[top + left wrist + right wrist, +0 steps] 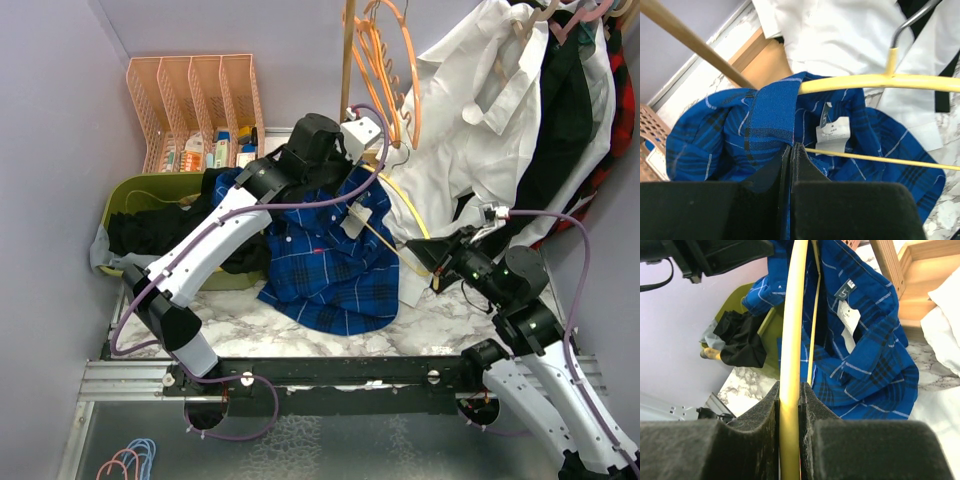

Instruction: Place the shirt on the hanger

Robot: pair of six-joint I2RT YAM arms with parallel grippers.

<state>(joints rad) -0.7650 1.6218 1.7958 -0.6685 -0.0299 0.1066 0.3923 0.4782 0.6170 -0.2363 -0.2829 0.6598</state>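
The blue plaid shirt (335,255) hangs bunched over the marble table, collar up, held at its top. My left gripper (790,147) is shut on the shirt's collar fabric (772,115); in the top view the left gripper (335,165) is above the shirt. The yellow hanger (400,215) runs from the collar toward the right. Its upper bar (880,82) enters the neck opening, and its lower bar (880,159) crosses below the white label. My right gripper (789,390) is shut on the hanger's yellow bar (792,315); it shows at the right in the top view (425,252).
A green bin (130,200) with a black garment (160,225) sits left. Peach wire files (195,105) stand at the back. A wooden stand (347,60) with orange hangers (390,60) rises behind. A white shirt (490,130) and dark clothes (565,110) hang at right.
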